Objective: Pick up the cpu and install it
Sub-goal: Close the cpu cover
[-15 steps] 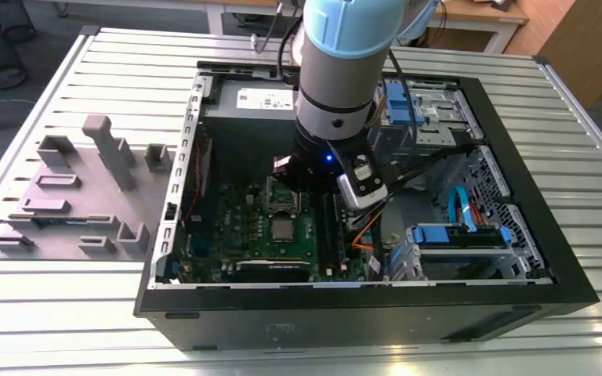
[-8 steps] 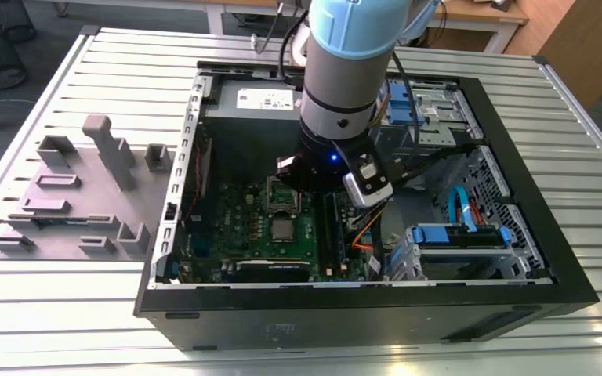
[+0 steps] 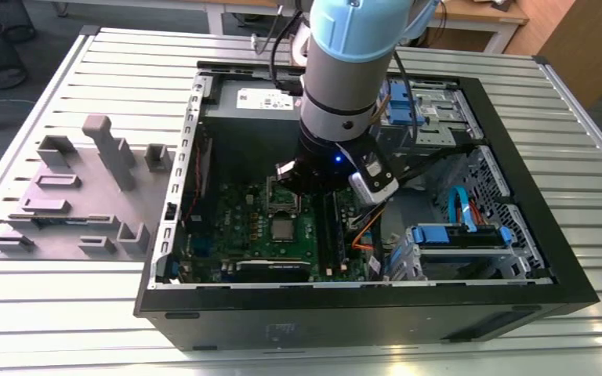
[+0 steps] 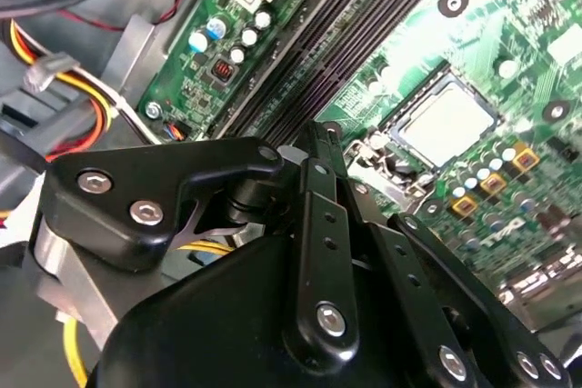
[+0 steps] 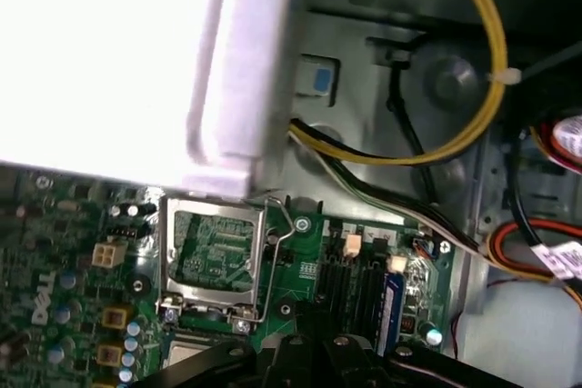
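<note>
Arm (image 3: 348,70) reaches down into the open computer case (image 3: 364,317) on the slatted table (image 3: 60,313), and its gripper (image 4: 318,138) hangs low over the green motherboard (image 3: 233,227). The gripper is closed; I get its black linkage in both wrist views.

I find the cpu (image 4: 446,123) lying flat in its socket on the motherboard, silvery top up. It is near the gripper but apart from it, not touched. In the exterior view the chip shows as a small pale square just clear of the arm, toward the case's front wall.

In the first wrist view the hinged socket frame (image 5: 165,256) stands raised beside the cpu, with green board showing through its square hole. Black memory slots (image 4: 350,29) run just beside the socket in the second wrist view. A yellow cable (image 5: 482,70) arcs across the case's metal interior. Grey fixture blocks (image 3: 81,196) sit on the table at the exterior view's left of the case.
</note>
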`<state>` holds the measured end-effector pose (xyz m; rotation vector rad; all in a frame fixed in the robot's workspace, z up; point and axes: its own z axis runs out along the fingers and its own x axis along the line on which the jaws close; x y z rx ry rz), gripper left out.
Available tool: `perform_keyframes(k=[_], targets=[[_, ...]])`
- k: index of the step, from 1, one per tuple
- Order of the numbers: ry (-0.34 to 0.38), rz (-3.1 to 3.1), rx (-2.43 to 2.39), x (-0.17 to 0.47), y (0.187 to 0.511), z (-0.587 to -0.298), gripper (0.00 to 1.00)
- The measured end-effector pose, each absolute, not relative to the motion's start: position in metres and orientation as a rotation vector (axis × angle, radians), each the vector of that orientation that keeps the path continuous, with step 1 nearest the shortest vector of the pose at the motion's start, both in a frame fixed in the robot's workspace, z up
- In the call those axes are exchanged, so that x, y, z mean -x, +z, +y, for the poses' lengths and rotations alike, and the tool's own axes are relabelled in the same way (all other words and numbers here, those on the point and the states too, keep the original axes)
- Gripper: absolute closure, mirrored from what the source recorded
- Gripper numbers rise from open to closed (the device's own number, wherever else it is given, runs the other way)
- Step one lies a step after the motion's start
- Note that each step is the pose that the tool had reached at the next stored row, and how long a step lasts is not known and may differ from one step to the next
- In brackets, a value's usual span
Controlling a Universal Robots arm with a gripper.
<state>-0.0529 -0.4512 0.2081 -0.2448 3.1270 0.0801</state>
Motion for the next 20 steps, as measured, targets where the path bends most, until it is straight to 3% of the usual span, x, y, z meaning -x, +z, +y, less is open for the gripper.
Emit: perform_keyframes(k=[20], targets=[[0.131,3.111,0.352,0.053,0.204,-0.429,0.89]])
